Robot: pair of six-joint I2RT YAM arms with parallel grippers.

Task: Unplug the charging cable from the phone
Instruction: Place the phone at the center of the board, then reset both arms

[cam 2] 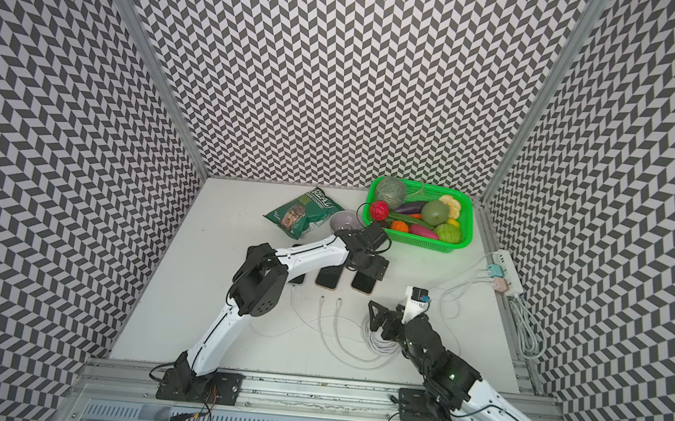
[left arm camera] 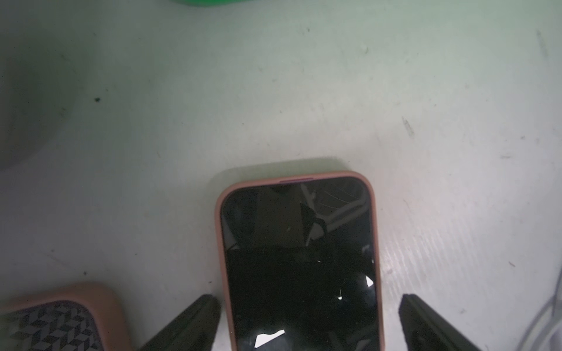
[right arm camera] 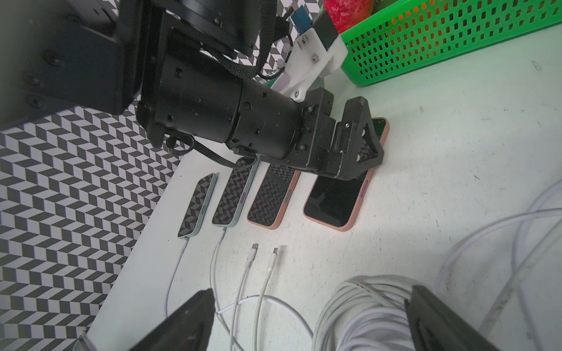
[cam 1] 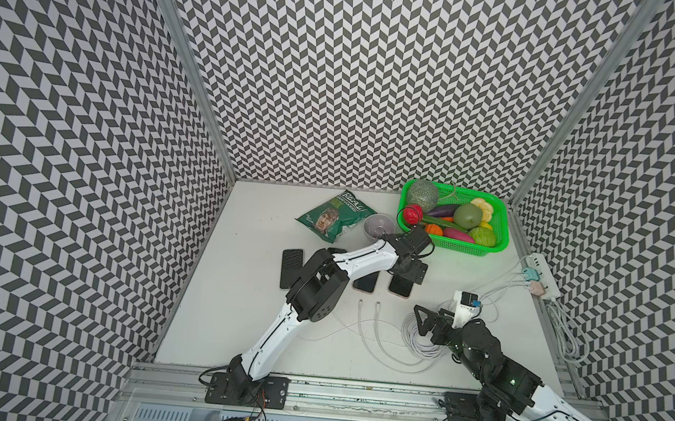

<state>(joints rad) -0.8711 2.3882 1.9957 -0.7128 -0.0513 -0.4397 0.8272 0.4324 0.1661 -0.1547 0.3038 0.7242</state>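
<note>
My left claw (left arm camera: 310,322) is spread wide, fingers either side of the pink-cased phone (left arm camera: 299,258) w/o touching it. Right claw (right arm camera: 310,322) also wide, empty, above the cable coil (right arm camera: 365,316). Two unplugged charging cable ends (right arm camera: 264,252) lie just beside the pink phones.

- Black-and-white chevron-patterned walls (cam 1: 360,76) enclose three sides.
- Aluminium corner posts (cam 1: 190,65) join them.
- A scuffed white tabletop (cam 1: 258,338) sits under even, bright light.

4 phones (right arm camera: 333,202), 4 charging cables (right arm camera: 248,267), 1 basket (right arm camera: 456,39), 1 chip bag (cam 1: 333,215), 1 bowl (cam 1: 378,225).
</note>
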